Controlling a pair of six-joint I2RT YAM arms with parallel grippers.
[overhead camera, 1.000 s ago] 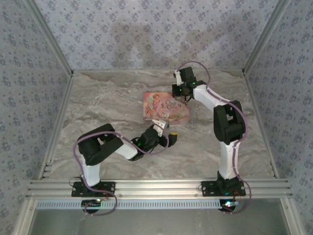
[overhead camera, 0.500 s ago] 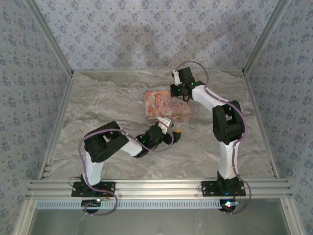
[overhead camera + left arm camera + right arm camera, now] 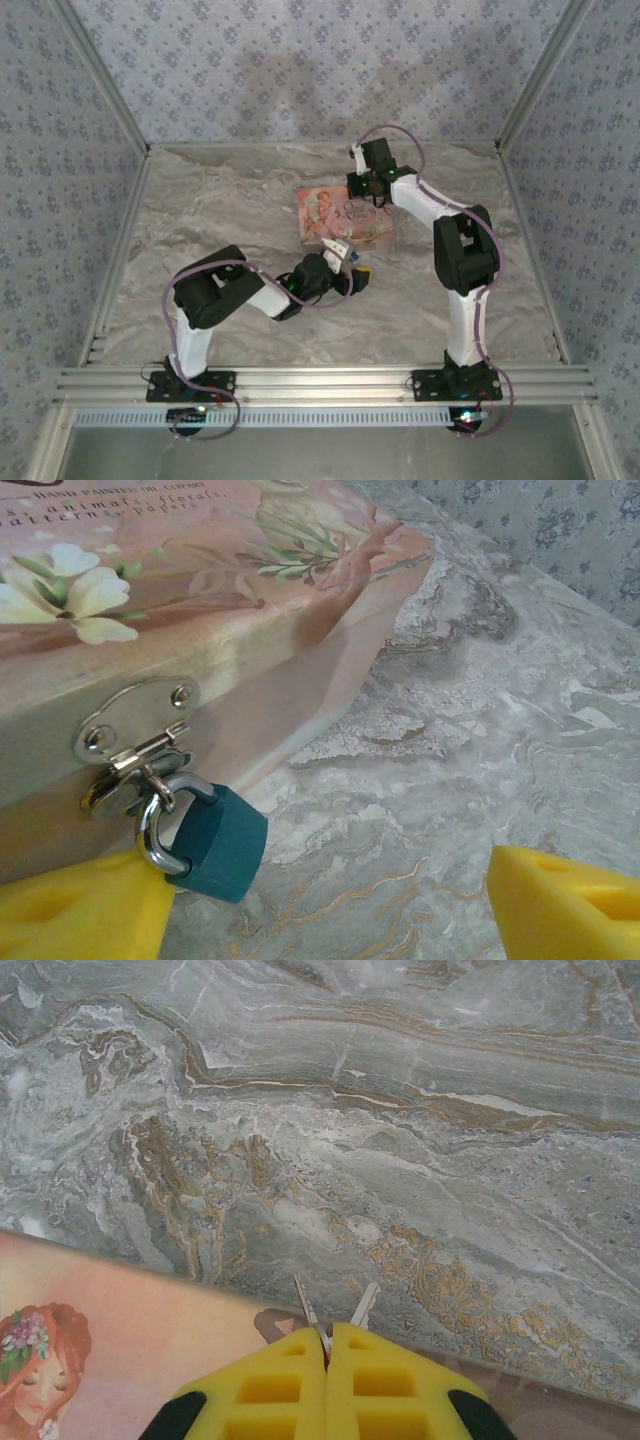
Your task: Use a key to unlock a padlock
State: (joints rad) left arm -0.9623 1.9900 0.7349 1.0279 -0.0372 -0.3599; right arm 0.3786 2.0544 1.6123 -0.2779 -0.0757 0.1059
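The box (image 3: 345,215) lies mid-table (image 3: 200,220). The left gripper (image 3: 325,910) has closed in on its front, fingers apart around the hanging padlock (image 3: 218,842), likely to steady it. The right gripper (image 3: 327,1345) stays clamped on the keys (image 3: 362,1305).

The left arm (image 3: 262,300) and right arm (image 3: 430,205) had white links and black joint housings. A purple cable (image 3: 400,131) looped along each from its black base plate (image 3: 190,385). The fingers (image 3: 372,1388) were bright yellow, with moulded rectangular recesses.
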